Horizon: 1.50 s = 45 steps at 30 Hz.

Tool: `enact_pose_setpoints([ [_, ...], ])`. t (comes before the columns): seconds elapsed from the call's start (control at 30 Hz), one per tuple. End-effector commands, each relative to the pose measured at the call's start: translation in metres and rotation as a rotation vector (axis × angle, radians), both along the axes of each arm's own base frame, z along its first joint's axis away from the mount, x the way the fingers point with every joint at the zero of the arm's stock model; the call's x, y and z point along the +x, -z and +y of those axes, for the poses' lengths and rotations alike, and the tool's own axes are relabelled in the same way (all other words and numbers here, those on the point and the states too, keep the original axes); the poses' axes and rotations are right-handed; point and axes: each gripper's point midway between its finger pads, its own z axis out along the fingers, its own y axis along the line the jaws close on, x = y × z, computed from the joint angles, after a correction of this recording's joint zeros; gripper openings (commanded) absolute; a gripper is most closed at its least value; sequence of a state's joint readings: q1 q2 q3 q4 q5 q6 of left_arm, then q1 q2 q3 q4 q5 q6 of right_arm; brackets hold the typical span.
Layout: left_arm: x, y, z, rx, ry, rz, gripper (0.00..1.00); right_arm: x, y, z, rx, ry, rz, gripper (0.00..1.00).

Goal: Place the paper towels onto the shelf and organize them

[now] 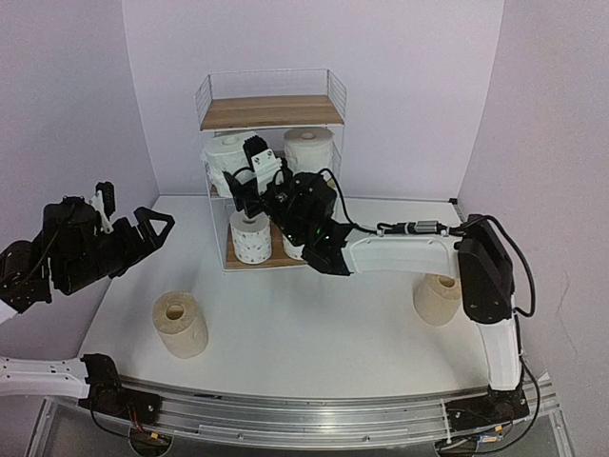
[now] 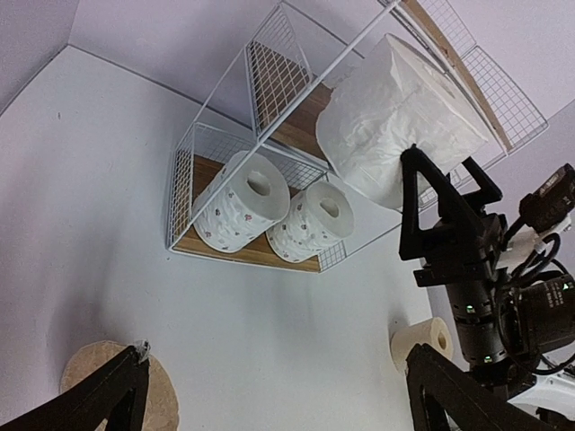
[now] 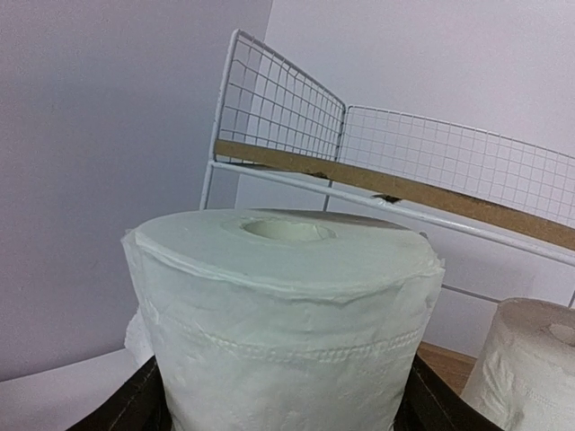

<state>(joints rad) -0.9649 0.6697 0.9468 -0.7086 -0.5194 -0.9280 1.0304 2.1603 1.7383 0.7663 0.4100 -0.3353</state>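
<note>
The shelf (image 1: pixel 271 112) stands at the back of the table. My right gripper (image 1: pixel 249 183) reaches into its middle tier, shut on a plain white paper towel roll (image 3: pixel 283 296) that stands upright between the fingers (image 3: pixel 135 409). Another plain white roll (image 3: pixel 530 359) sits beside it on that tier. Two dotted rolls (image 2: pixel 241 199) (image 2: pixel 312 215) lie on the bottom board (image 2: pixel 234 251). One tan roll (image 1: pixel 181 324) stands at the front left, and a second tan roll (image 1: pixel 438 300) sits by the right arm. My left gripper (image 1: pixel 160 231) hovers open and empty at the left.
The shelf's top board (image 3: pixel 404 187) carries nothing, with wire rails around it. The right arm (image 1: pixel 409 252) stretches across the middle of the table toward the shelf. Purple walls enclose the table on three sides.
</note>
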Motion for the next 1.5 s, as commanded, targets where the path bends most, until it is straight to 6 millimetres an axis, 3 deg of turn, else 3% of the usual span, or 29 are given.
enact_pose_setpoints([
  [0.0,-0.001,0.000,0.004,-0.017,-0.016,-0.001,1.00,0.009,-0.053,-0.015,0.162,0.124,-0.116,0.00],
  [0.47,0.003,0.005,-0.007,0.001,0.003,0.030,1.00,0.041,-0.030,0.006,0.149,0.275,-0.174,0.00],
  [0.77,0.004,0.003,-0.009,-0.003,0.002,0.033,1.00,0.071,-0.006,-0.003,0.204,0.351,-0.134,0.00],
  [0.9,0.004,0.002,-0.008,-0.005,-0.005,0.032,1.00,0.082,0.007,-0.005,0.210,0.356,-0.104,0.06],
  [1.03,0.005,0.003,-0.008,-0.004,-0.012,0.034,1.00,0.092,0.018,-0.003,0.200,0.352,-0.078,0.22],
  [1.2,0.007,0.004,-0.008,0.000,-0.020,0.042,1.00,0.105,0.032,-0.005,0.204,0.346,-0.028,0.32],
  [1.47,0.009,0.008,-0.007,0.008,-0.039,0.043,1.00,0.100,0.036,0.001,0.197,0.281,0.021,0.42],
])
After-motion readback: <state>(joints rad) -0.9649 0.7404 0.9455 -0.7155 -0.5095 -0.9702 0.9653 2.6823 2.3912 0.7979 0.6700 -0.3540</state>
